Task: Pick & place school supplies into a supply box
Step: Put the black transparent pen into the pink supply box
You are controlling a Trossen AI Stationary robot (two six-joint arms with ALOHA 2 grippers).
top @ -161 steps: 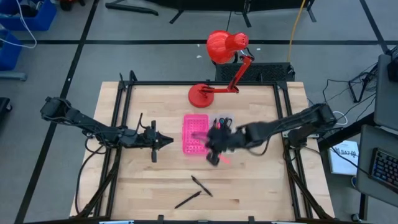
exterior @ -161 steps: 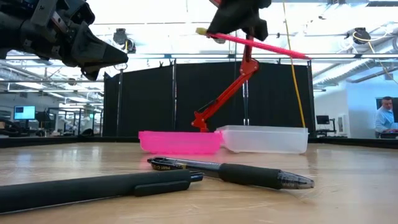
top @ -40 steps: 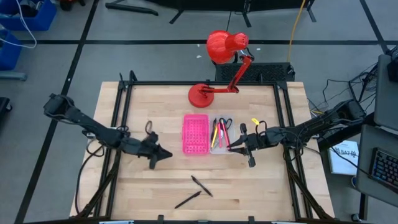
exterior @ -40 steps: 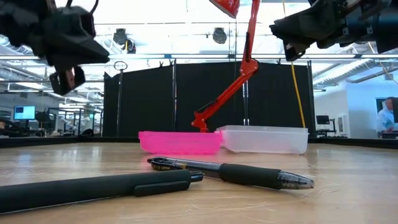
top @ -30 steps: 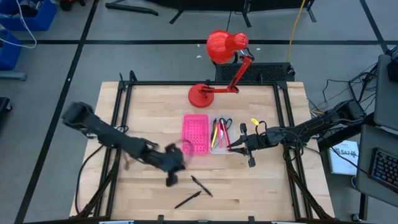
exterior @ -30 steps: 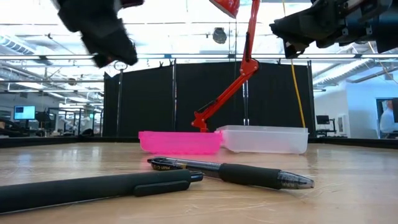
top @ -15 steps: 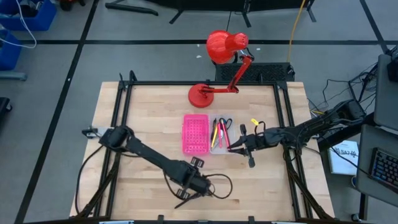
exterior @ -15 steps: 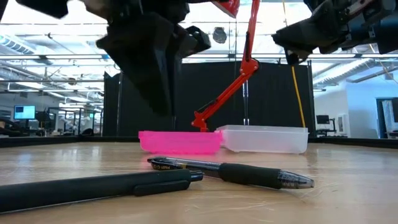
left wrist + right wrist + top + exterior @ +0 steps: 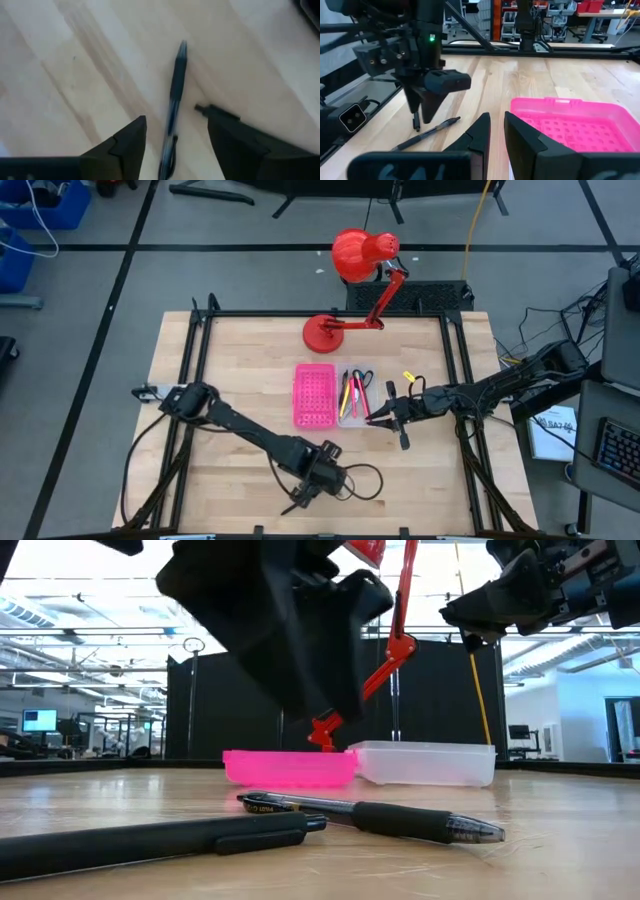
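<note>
Two black pens lie on the wood near the table's front edge: one [image 9: 176, 80] between the fingers of my left gripper [image 9: 176, 114], the other [image 9: 220, 114] beside one finger. My left gripper [image 9: 322, 478] hangs open just above them, fingers pointing down, touching neither. The supply box stands mid-table: its pink perforated half [image 9: 313, 395] and its clear tray [image 9: 425, 765], in which pens, pencils and small scissors [image 9: 362, 378] lie. My right gripper [image 9: 372, 417] hovers at the tray's right side, empty, its fingers [image 9: 485, 125] only a narrow gap apart.
A red desk lamp [image 9: 352, 255] stands at the table's far side, its base [image 9: 325, 332] just behind the box. A small yellow tag is on my right arm's cable, right of the tray. Black frame rails [image 9: 195, 380] run along the table's sides.
My left gripper has swung from beside the pink half toward the table's near edge and right, and has come down over the two black pens. The pens and the box have not moved. My right gripper has let go of the pink pencil it held over the box and moved to the tray's right side.
</note>
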